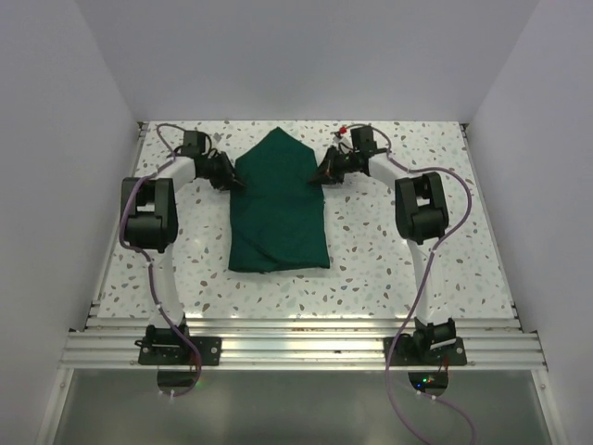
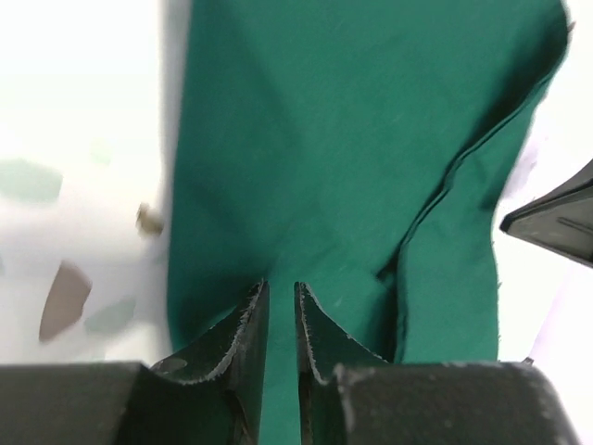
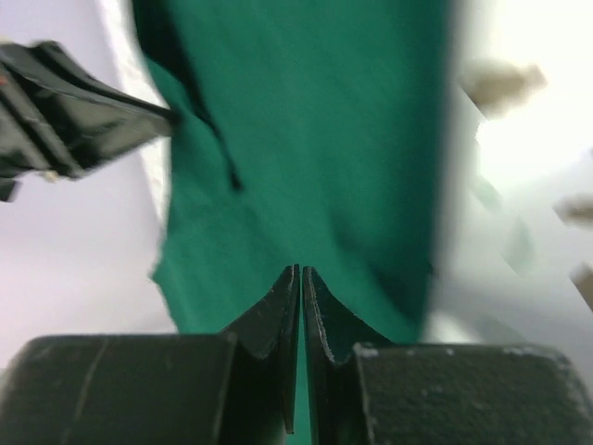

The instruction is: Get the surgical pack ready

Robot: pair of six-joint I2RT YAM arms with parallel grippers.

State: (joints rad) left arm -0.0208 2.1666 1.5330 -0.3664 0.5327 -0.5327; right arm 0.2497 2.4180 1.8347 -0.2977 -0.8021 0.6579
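Observation:
The surgical pack lies mid-table as a dark green cloth bundle, folded to a point at the far end. Its contents are hidden inside the cloth. My left gripper is at the bundle's left edge. In the left wrist view its jaws stand a narrow gap apart over the green cloth, open. My right gripper is at the bundle's right edge. In the right wrist view its jaws are pressed together with a sliver of green cloth between them.
The speckled white table is walled at the left, right and back. A metal rail runs along the near edge with both arm bases on it. Each wrist view shows the other gripper across the cloth: the right gripper and the left gripper.

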